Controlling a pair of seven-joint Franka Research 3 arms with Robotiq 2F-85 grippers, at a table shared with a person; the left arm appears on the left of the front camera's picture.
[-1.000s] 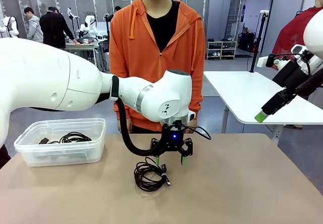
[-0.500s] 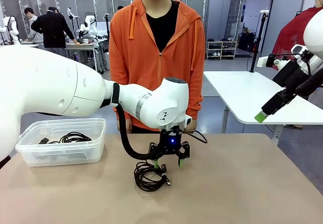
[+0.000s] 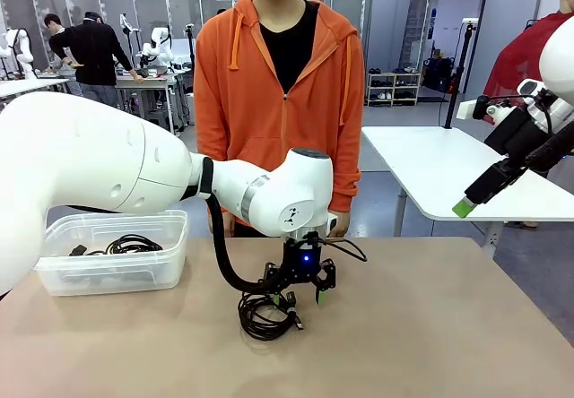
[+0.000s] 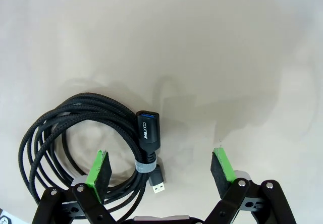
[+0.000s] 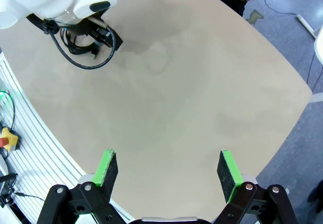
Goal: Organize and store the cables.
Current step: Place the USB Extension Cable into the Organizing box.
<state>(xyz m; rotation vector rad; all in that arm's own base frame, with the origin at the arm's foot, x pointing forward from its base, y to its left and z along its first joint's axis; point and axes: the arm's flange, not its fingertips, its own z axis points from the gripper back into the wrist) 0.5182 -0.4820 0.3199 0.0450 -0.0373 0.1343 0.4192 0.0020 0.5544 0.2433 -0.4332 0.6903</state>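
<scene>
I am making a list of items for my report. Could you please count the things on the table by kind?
Coiled cable on the bare table: 1
Clear plastic bin: 1
Coiled cables inside the bin: at least 1, exact number cannot be told
Total: at least 3

Left tool (image 3: 303, 296) — lower, over cable (image 3: 265, 314)

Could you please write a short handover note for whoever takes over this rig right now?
Left gripper: open, low over the coiled cable on the table, one pad above the coil's edge, nothing gripped.
Right gripper: open, empty, raised off to the right side.
Done: at least one cable lies in the clear bin on the left.
Left: grasp the coiled cable and put it in the bin.
</scene>
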